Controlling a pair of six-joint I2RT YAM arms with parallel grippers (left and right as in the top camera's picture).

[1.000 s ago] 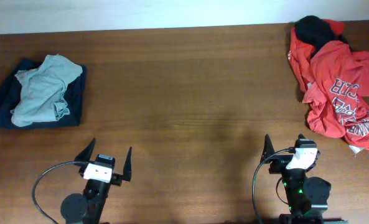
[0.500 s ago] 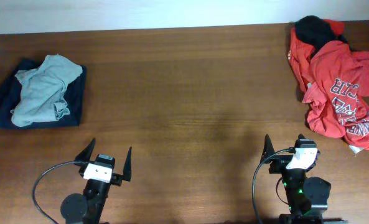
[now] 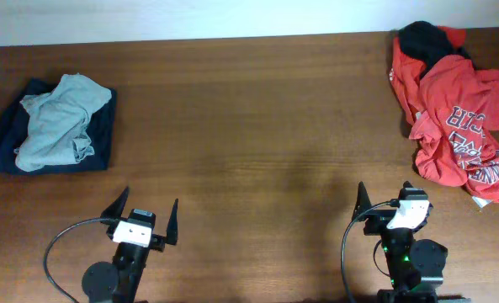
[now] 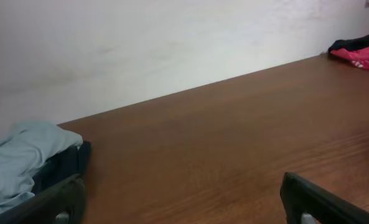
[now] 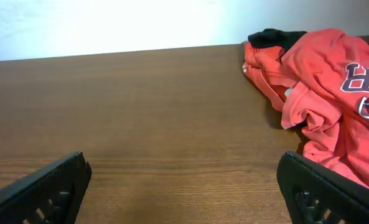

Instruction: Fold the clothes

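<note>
**Both arms parked, clothes in two heaps on the table**

I take the table [image 3: 257, 118] as my reference.

- Far-left part of the table: pale grey-blue T-shirt [image 3: 55, 122], crumpled, lying on top of a dark navy garment [image 3: 104, 135] that shows around its edges.
- Far-right corner of the table: red T-shirts [image 3: 455, 118] in a loose pile with lettering facing up. A black piece [image 3: 426, 40] sits on the pile's far end.
- Near edge of the table, left side: left gripper [image 3: 150, 202], jaws spread wide with nothing between them. Its wrist view shows bare wood between the fingers.
- Near edge of the table, right side: right gripper [image 3: 385, 198], jaws also wide and holding nothing. Its wrist view has the red pile ahead to the right.
- Neither gripper touches any cloth; both are well apart from the heaps.
</note>
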